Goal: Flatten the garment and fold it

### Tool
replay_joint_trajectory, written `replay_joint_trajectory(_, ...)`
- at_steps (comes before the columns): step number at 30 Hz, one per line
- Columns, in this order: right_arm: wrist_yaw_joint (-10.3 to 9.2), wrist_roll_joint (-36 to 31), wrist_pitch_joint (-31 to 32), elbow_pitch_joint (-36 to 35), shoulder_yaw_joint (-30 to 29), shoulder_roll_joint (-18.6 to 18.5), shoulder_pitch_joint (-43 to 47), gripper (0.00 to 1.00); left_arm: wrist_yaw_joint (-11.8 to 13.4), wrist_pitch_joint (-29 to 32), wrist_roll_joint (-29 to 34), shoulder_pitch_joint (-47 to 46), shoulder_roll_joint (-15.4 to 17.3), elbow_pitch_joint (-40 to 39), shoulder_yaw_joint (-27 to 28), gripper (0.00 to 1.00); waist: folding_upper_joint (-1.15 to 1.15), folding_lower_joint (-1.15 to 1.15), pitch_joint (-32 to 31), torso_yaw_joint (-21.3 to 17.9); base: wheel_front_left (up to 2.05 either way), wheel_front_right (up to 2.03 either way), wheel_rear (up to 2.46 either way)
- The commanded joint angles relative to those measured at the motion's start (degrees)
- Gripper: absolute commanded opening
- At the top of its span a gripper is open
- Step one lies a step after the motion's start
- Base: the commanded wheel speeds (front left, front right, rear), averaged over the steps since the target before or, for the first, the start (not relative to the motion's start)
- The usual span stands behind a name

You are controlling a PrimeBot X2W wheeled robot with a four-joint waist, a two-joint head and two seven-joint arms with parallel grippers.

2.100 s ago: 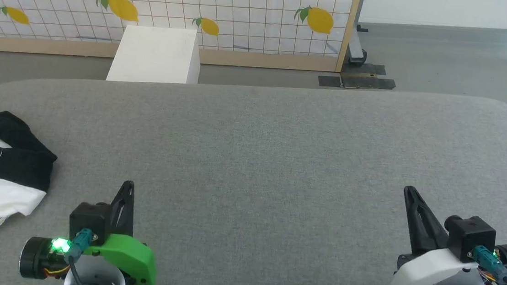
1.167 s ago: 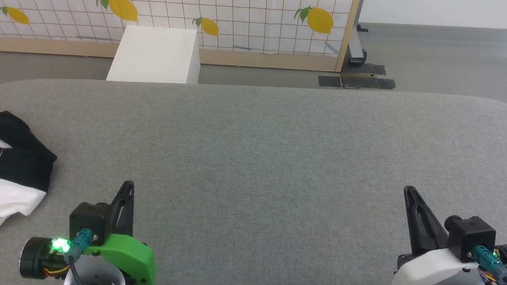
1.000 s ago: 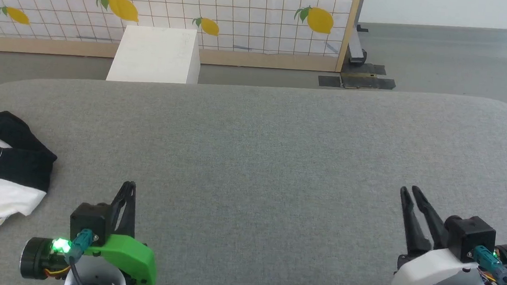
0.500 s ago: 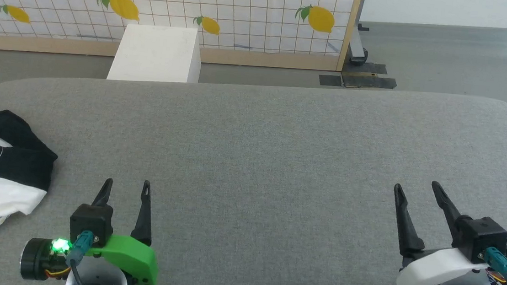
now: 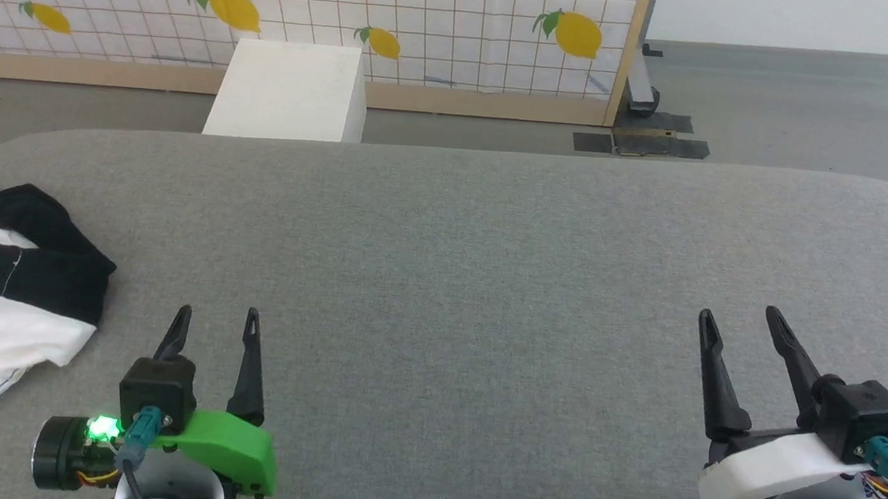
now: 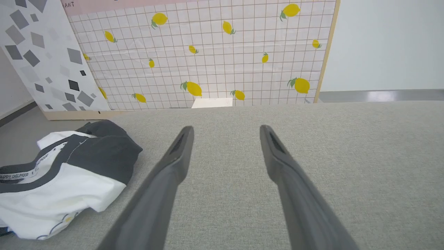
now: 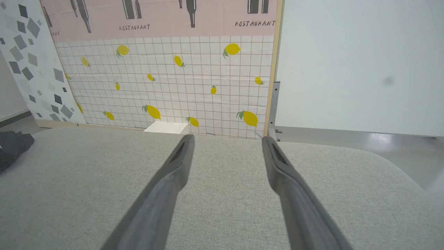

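A: Garment first. Where is it, how will it handle?
B: The soft white shirt with black sleeves and black collar trim [image 5: 5,300] lies crumpled at 9 o'clock in the head view. It sits on the left end of the grey fabric-covered table [image 5: 442,265], near the rim. It looks light and limp. I'd expect it to drape and bunch when lifted, and maybe drag on that cloth top. Not fragile.
A: Grasp spot?
B: Collar or shoulder seam, I'd judge. The collar band with the white printed neck tape [image 6: 17,175] faces up in the left wrist view. The white edge at 5 o'clock of the heap also looks free.
A: Grippers?
B: Left gripper with green housing [image 5: 217,312]: jaws spread apart, nothing between them. The shirt is at its 10 o'clock, near but not touching. Right gripper with white housing [image 5: 738,312]: jaws apart too and empty, at 4 o'clock over bare table, well apart from the shirt.
A: Hidden stuff?
B: The head view's edge cuts off the shirt's left part. Cuffs, hem, which sleeve is which: cannot tell, all tucked into the heap. The tape lettering is too small to trust. The right wrist view catches a dark scrap of the shirt [image 7: 12,146] at 9 o'clock. Behind the table there's a white box [image 5: 289,91] at 11 o'clock, its base hidden by the table edge. A lemon-print grid panel [image 5: 433,7] stands at 12.
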Motion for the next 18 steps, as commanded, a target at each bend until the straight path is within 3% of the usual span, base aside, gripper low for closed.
replay_joint_trajectory(1, -0.02, 0.74, -0.64, -0.61, 0.1, 0.03, 0.54, 1.0, 0.81, -0.56, 0.17, -0.98, 0.33, -0.38, -0.16, 1.0, 0.0, 0.0, 0.08, 0.45, 0.0, 0.0, 0.0)
replay_joint_trajectory(18, -0.04, 1.62, -2.63, -1.57, 1.06, 0.05, 0.79, 1.0, 3.77, -2.54, -0.09, -1.42, 0.88, -0.7, -0.32, 1.0, 0.0, 0.0, 0.71, 5.43, 0.0, 0.0, 0.0)
